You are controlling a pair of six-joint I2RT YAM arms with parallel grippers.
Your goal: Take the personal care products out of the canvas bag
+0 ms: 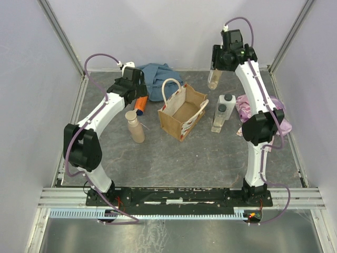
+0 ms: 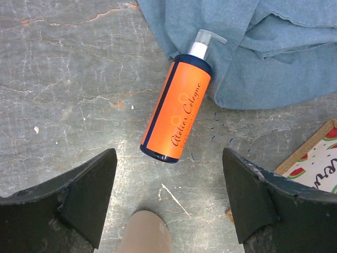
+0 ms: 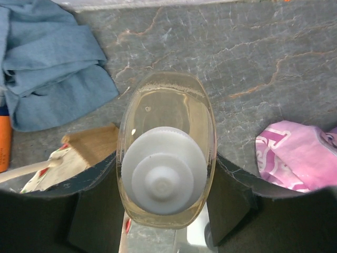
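The canvas bag [image 1: 181, 113] stands open mid-table; only its brown floor shows inside. My right gripper [image 1: 224, 59] is shut on a slim amber bottle [image 1: 214, 79] with a white cap [image 3: 164, 171], held upright behind and to the right of the bag. Both fingers [image 3: 92, 208] press the bottle's sides. My left gripper [image 2: 168, 158] is open and empty above an orange bottle [image 2: 179, 113] that lies beside the blue cloth. A beige pump bottle [image 1: 135, 126] stands left of the bag. A clear bottle [image 1: 219, 117] and a white bottle [image 1: 227, 104] stand right of the bag.
A blue cloth [image 1: 158, 79] lies at the back, behind the bag. A pink-purple cloth [image 1: 246, 108] lies at the right, under the right arm. Walls and metal rails enclose the table on the left, right and back.
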